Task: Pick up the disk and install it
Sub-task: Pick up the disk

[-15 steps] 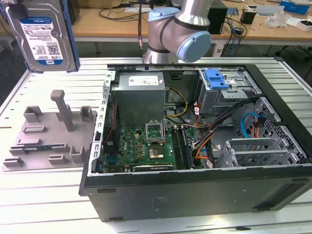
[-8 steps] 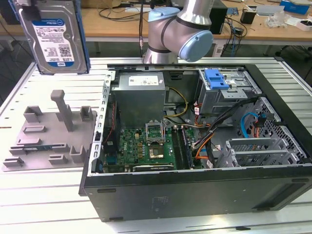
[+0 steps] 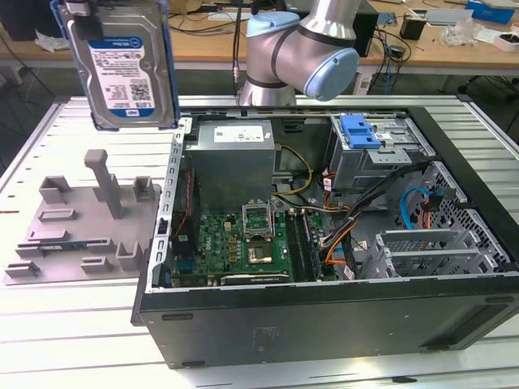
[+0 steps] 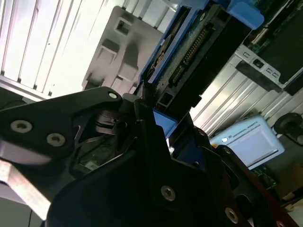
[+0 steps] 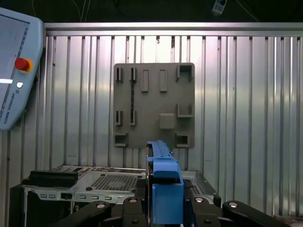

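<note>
The disk (image 3: 122, 69) is held upright in the air at the exterior view's left, above the grey fixture plate (image 3: 81, 219) that lies on the ribbed metal desk (image 3: 65, 340), just beside the open computer case (image 3: 324, 324). In the first wrist view the claw (image 5: 163, 205) is seen clamped on the disk's blue carrier frame, which is viewed edge-on.

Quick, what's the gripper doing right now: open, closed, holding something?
Gripper: closed, holding the disk by its edge, up in the air.
</note>
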You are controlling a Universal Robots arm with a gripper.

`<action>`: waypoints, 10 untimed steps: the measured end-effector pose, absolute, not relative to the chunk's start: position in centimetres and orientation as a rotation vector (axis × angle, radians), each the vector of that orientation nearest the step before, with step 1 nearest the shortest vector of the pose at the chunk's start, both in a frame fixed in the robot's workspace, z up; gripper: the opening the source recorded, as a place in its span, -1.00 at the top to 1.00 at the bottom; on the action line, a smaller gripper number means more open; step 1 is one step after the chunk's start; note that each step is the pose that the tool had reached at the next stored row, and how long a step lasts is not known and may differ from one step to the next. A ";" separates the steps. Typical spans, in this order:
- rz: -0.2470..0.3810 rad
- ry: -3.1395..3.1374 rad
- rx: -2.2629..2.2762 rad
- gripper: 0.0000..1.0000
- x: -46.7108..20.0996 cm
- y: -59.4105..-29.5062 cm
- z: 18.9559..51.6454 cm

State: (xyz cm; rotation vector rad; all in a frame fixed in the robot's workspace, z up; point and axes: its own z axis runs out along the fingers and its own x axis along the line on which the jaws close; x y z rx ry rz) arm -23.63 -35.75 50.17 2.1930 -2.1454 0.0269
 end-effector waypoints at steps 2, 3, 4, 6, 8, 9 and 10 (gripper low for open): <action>0.026 -2.146 2.193 0.26 -22.7 -36.3 50.2; 0.026 -2.146 2.193 0.26 -22.4 -36.5 50.2; 0.026 -2.146 2.194 0.26 -22.0 -36.7 50.2; 0.025 -2.146 2.194 0.26 -21.0 -37.3 50.2; 0.022 -2.148 2.195 0.26 -20.2 -37.8 50.2; 0.019 -2.149 2.197 0.26 -19.7 -38.0 50.2; 0.017 -2.150 2.198 0.26 -19.4 -38.2 50.2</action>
